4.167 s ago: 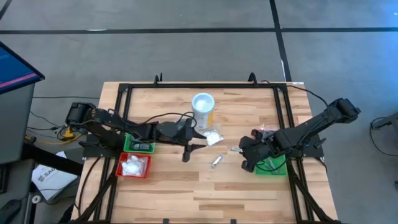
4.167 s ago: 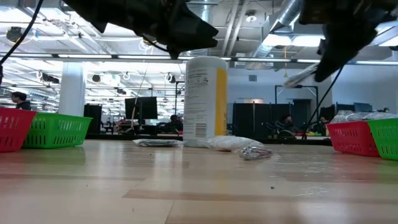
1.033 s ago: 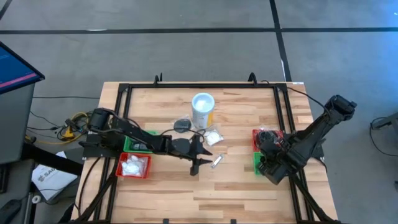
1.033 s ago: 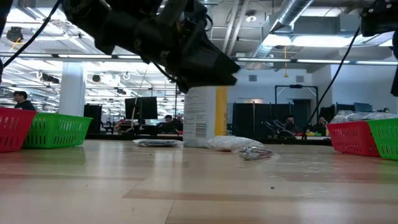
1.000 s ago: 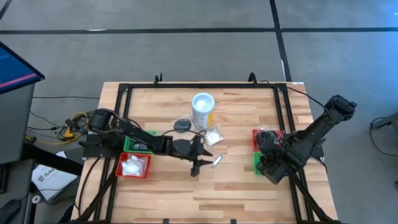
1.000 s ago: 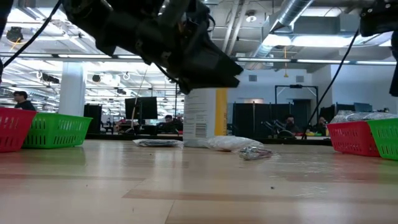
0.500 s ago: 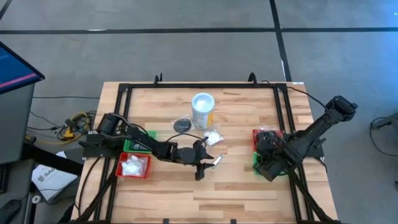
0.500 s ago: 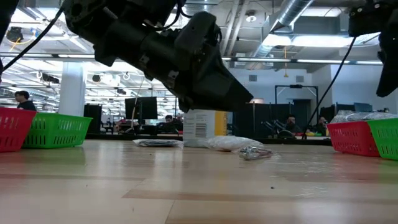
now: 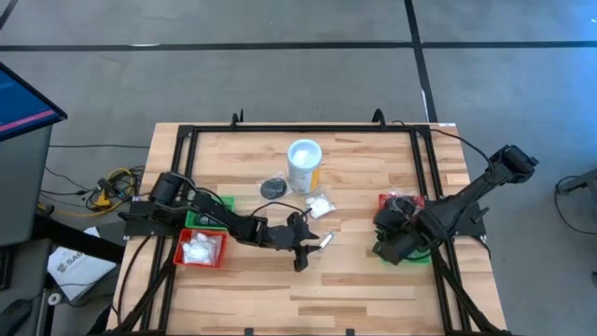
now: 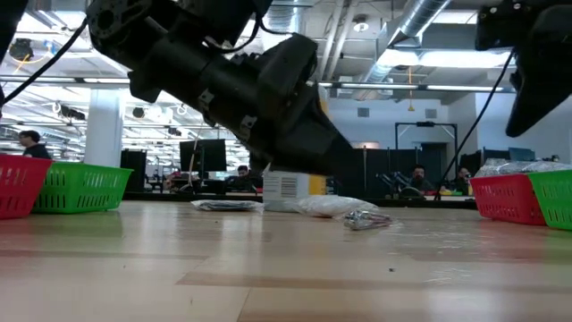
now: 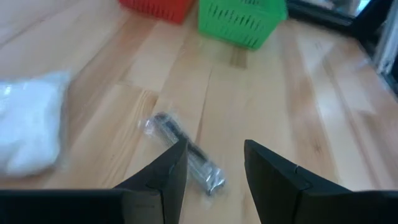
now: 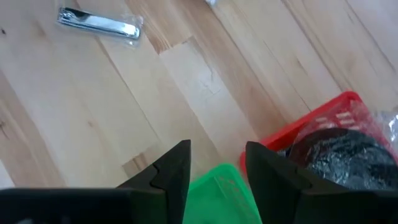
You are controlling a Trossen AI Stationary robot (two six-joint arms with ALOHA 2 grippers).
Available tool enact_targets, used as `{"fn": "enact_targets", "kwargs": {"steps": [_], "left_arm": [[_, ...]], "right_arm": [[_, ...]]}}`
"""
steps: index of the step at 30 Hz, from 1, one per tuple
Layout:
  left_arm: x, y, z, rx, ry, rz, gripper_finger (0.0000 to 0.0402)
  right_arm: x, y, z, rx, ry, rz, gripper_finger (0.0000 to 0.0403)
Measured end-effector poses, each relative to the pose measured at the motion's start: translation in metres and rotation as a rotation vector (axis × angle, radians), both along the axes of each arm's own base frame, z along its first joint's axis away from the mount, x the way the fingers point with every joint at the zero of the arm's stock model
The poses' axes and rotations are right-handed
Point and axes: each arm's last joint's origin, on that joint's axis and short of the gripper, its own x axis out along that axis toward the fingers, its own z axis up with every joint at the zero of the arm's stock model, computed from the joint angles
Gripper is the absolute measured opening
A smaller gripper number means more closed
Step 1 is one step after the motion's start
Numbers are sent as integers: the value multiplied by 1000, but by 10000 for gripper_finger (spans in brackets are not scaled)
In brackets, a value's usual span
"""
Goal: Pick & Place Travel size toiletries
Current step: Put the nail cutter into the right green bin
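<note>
I judge the sorting partly done. The red tray [image 9: 201,249] on my left side holds a heap of white packets, and the red tray [image 12: 323,124] on my right holds a crinkly wrapped black item [image 12: 345,157]; the green tray [image 9: 207,215] beside the left red one has something dark in it that I cannot make out.

Left on the worktop [image 9: 373,289] I count three things near the tall white canister [image 9: 304,165]: a flat dark round piece [image 9: 272,188] just beside it, a soft white packet [image 9: 319,205] in front of it, and the thin silvery tube [image 11: 184,151] in clear, shiny wrap.

My left hand [image 11: 214,163] is low over that tube with its fingers spread and the tube lying ahead of and below their tips, not yet pinched. It looks slim, hard and slippery in its film, so I expect a light thing that may skate on the smooth blond wood planks.

My right hand [image 12: 214,163] hangs above the trays at the right edge, fingers apart and holding nothing. The trays are small square plastic baskets with slotted walls; the canister is a smooth cylinder with a yellow label.
</note>
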Motion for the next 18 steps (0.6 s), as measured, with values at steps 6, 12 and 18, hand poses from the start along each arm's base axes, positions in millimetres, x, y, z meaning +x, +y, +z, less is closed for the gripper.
{"fn": "enact_targets", "kwargs": {"steps": [6, 12, 18], "left_arm": [[11, -8, -13, 5, 20, -5, 149], [22, -15, -30, 9, 38, -16, 149], [25, -16, -39, 15, 61, -14, 149]], "right_arm": [[4, -5, 0, -8, 4, 3, 138], [4, -5, 0, -8, 5, 0, 138], [4, -5, 0, -3, 2, 3, 141]]}}
